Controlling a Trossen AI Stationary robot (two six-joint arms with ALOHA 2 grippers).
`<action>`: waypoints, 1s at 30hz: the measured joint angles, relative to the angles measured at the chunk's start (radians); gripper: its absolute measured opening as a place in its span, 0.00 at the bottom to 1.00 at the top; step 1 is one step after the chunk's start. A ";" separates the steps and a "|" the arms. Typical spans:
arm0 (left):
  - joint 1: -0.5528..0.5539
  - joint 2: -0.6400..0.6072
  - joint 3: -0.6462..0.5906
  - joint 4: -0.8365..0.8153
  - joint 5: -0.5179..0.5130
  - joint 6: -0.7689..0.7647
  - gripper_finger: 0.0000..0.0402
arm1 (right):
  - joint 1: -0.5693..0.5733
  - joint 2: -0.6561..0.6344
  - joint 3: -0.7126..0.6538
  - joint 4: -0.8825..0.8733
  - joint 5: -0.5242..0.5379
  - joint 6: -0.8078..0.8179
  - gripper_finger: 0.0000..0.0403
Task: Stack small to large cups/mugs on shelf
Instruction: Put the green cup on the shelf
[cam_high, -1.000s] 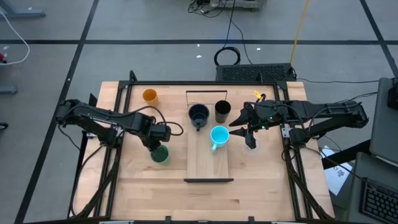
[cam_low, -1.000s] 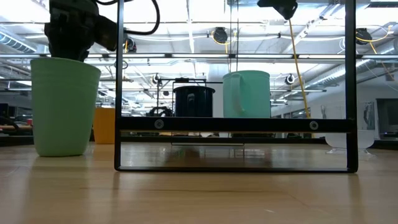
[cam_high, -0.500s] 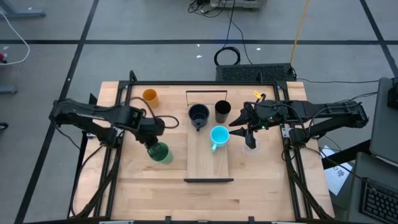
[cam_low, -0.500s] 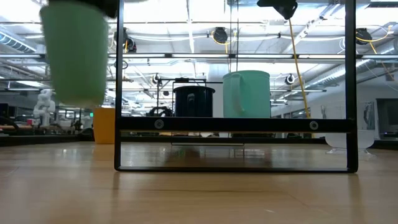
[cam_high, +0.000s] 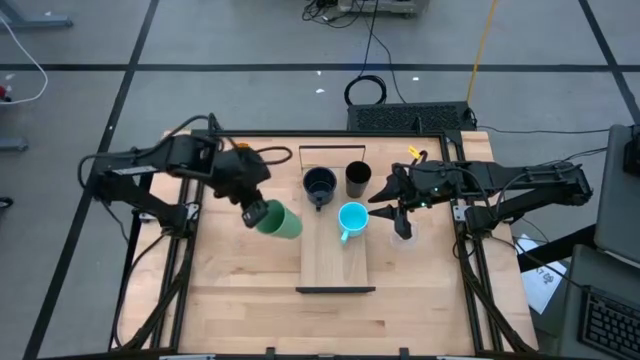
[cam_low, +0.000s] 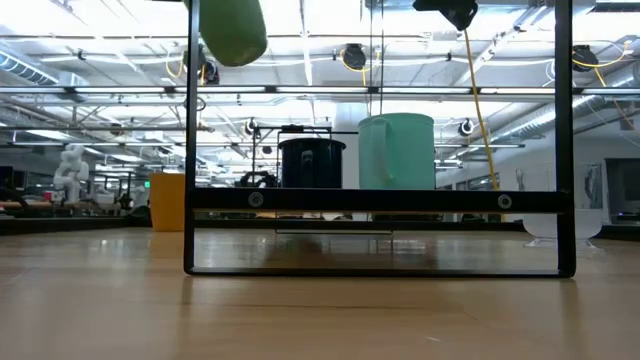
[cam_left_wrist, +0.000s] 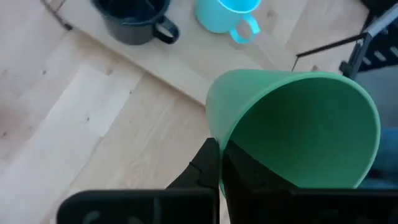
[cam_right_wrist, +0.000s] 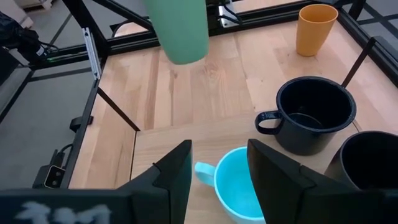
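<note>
My left gripper is shut on the green cup, which hangs tilted in the air left of the shelf; the low view shows it high up. On the shelf's far half stand the dark mug, the tall black cup and the bright blue mug. My right gripper hovers open just right of the blue mug. The clear cup stands on the table beside the shelf. The orange cup stands at the far left; the left arm hides it in the high view. My left gripper holds the green cup by its rim, one finger inside the mouth and one finger outside the wall. The cup is lifted clear of the table and tilted, its base pointing away from the gripper, down toward the shelf.
Dark metal frame posts stand around the shelf's ends and along the table's sides. The shelf's near half is bare wood. Bare tabletop lies left of the shelf.
My left gripper has lifted the green cup off the table, carrying it up and toward the far edge and the shelf. The cup has tipped from upright to slanted, its base swinging toward the shelf. The right arm has kept still.
</note>
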 joint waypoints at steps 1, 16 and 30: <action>0.008 0.019 0.023 -0.013 0.018 0.017 0.00 | 0.002 -0.001 0.000 -0.002 0.000 0.002 0.36; 0.109 0.315 0.348 -0.230 0.140 0.326 0.00 | 0.056 -0.044 0.001 -0.053 0.000 0.046 0.36; 0.175 0.403 0.359 -0.183 0.206 0.440 0.00 | 0.078 -0.027 0.000 0.090 0.031 0.073 0.36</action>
